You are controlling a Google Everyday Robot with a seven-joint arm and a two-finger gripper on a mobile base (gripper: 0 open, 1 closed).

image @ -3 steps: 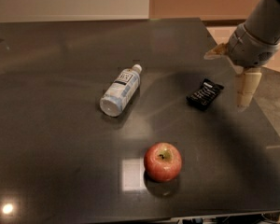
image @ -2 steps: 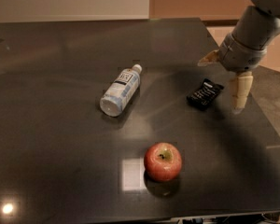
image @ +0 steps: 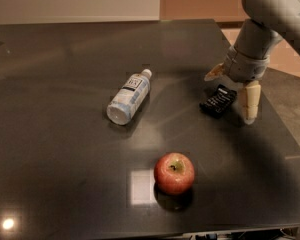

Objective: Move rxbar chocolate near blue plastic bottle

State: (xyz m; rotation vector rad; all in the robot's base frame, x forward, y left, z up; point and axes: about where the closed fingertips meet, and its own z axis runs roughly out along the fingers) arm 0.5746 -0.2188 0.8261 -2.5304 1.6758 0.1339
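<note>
Lower and further left than a second ago, my gripper (image: 229,98) now straddles the rxbar chocolate (image: 218,100), fingers spread open and seemingly not yet touching it. It lies near the table (image: 65,149)'s right edge, well apart from the blue plastic bottle (image: 129,96). The path between is bare, and the apple (image: 174,172) sits off towards the front.

Our gripper (image: 230,95) hangs spread over the small flat black wrapped bar (image: 218,101) at the right of the dark desk (image: 50,149). Bare surface runs left to the lying clear blue-labelled plastic bottle (image: 128,98). The red apple (image: 174,172) sits well apart.
</note>
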